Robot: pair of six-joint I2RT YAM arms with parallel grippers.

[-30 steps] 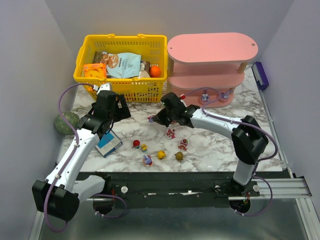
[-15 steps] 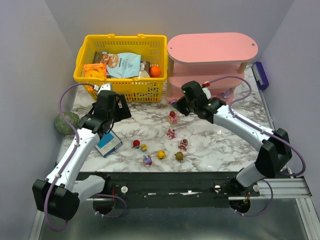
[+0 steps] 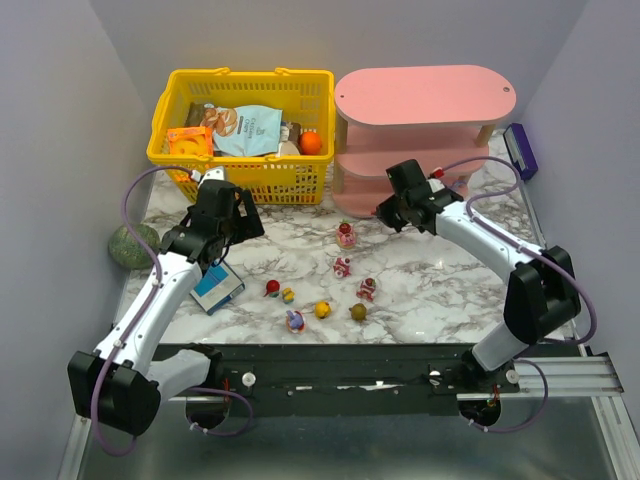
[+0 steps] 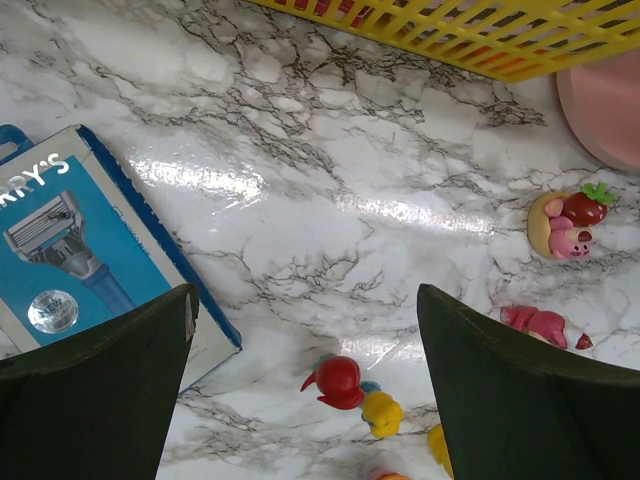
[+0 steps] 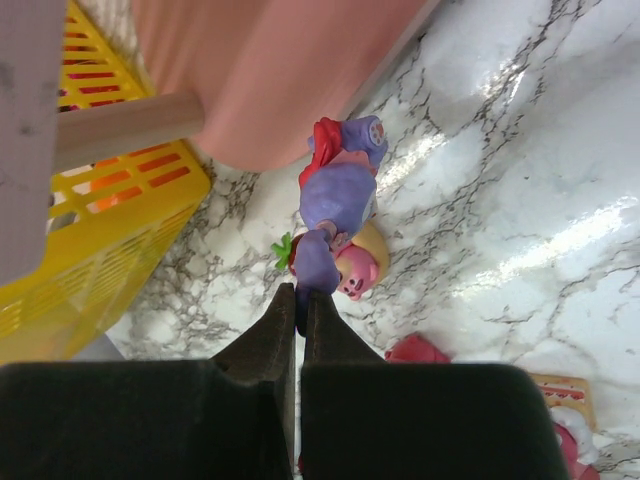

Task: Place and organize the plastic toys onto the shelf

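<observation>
Right gripper (image 5: 298,300): jaws pressed together on the lower end of a purple bunny toy (image 5: 338,200), which is held clear of the table. The toy's long axis carries on from the line of the fingers and leans to the upper right of the wrist view. Its far end, with a red part, points at the rim of the shelf (image 5: 290,70), lowest board. From above, this gripper sits just off the shelf's front left corner, near a light wooden post (image 5: 130,125).

Under the held toy, on the table: a pink strawberry toy (image 5: 358,268), green leaf toward the yellow basket (image 5: 100,235).

Left gripper (image 4: 305,300): jaws spread wide, nothing between them. It hovers over the table beside a blue razor box (image 4: 80,270), in front of the basket.

Loose on the table toward the near edge: a red round toy (image 3: 272,288), a yellow round toy (image 3: 322,310), an olive round toy (image 3: 358,312).

Surface: white marble-pattern table top (image 3: 430,280), glossy, with glare streaks. Pale lilac walls on three sides. A green speckled ball (image 3: 132,245) lies at the left table edge, a purple box (image 3: 521,150) at the right.
</observation>
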